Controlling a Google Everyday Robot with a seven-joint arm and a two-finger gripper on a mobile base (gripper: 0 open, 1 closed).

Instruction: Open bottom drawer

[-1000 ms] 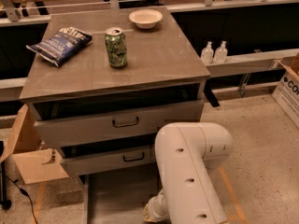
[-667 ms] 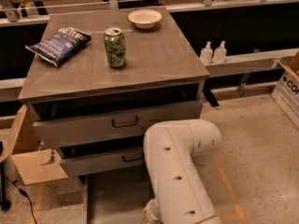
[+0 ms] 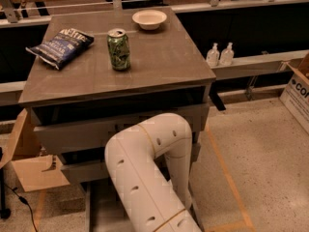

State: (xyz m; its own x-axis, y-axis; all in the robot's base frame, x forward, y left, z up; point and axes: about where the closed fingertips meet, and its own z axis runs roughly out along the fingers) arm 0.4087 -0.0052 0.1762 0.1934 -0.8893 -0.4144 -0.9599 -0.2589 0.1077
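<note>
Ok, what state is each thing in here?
Bottom drawer: seems pulled out, mostly hidden by the arm.
Green can: upright on the cabinet top.
Chip bag: lying flat.
Bowl: upright, looks empty.
Two small bottles: upright on the ledge.
Pincer: out of view, below the arm's bend.

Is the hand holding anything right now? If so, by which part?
Cannot tell. The hand is out of sight behind the white arm, low down in front of the bottom drawer, so no hold shows.

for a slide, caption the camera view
Arm bends down in front of the drawers, pincer hidden behind it; can, chip bag, bowl on top.
</note>
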